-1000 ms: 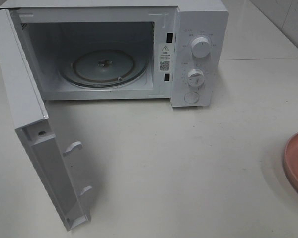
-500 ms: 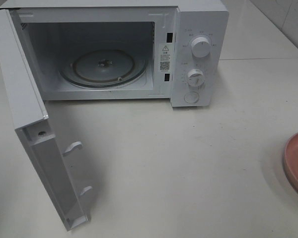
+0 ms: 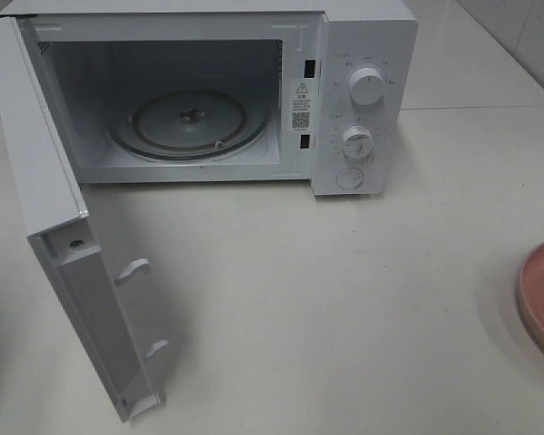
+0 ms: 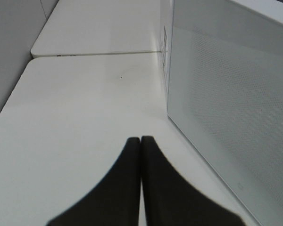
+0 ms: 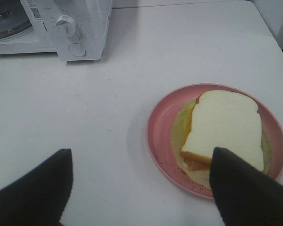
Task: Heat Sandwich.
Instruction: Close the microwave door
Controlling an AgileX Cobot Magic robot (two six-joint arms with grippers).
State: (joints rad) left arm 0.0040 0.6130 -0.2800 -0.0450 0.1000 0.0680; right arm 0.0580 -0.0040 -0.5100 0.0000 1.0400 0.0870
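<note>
The sandwich (image 5: 226, 125), white bread over a pale yellow-green filling, lies on a round pink plate (image 5: 162, 136) on the white table. My right gripper (image 5: 141, 153) hovers open just short of the plate, one finger over the sandwich's near corner and nothing held between the fingers. The white microwave (image 3: 363, 100) stands at the back with its door (image 3: 45, 181) swung wide open to the left and its glass turntable (image 3: 189, 122) bare. My left gripper (image 4: 140, 141) is shut on nothing, beside the door's outer face (image 4: 226, 117). Neither gripper shows in the exterior high view.
In the exterior high view only the pink plate's rim (image 3: 535, 290) shows, at the right edge. The open door juts far out toward the front left. Two knobs (image 3: 366, 88) and a button sit on the microwave's right panel.
</note>
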